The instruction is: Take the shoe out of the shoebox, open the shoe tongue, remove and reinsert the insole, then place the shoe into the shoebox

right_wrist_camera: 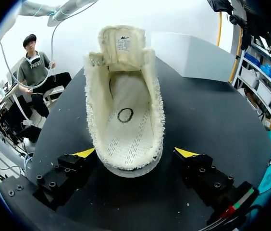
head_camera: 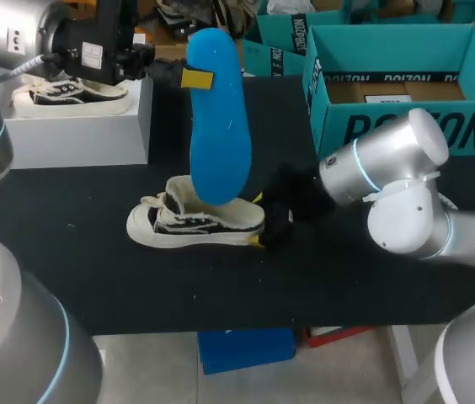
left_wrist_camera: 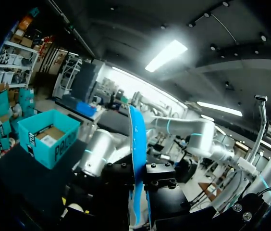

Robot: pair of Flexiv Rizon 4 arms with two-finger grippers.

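A cream low-top shoe [head_camera: 195, 223] with black side panels lies on the black table [head_camera: 94, 269], toe to the left. My right gripper [head_camera: 257, 220] is at its heel, open, one yellow tip on each side. In the right wrist view the shoe [right_wrist_camera: 126, 110] has its tongue pulled up and its bare inner sole showing; the gripper [right_wrist_camera: 135, 154] straddles the heel without squeezing it. The blue insole [head_camera: 218, 118] stands upright above the shoe, its lower end well above the shoe's opening. My left gripper [head_camera: 197, 78] is shut on it near the top. The left wrist view shows the insole [left_wrist_camera: 136, 159] edge-on between the fingers.
The open teal shoebox [head_camera: 406, 84] stands at the back right, also seen as the shoebox [left_wrist_camera: 49, 137] in the left wrist view. A white box [head_camera: 77, 118] with another shoe [head_camera: 69, 94] on top stands at the back left.
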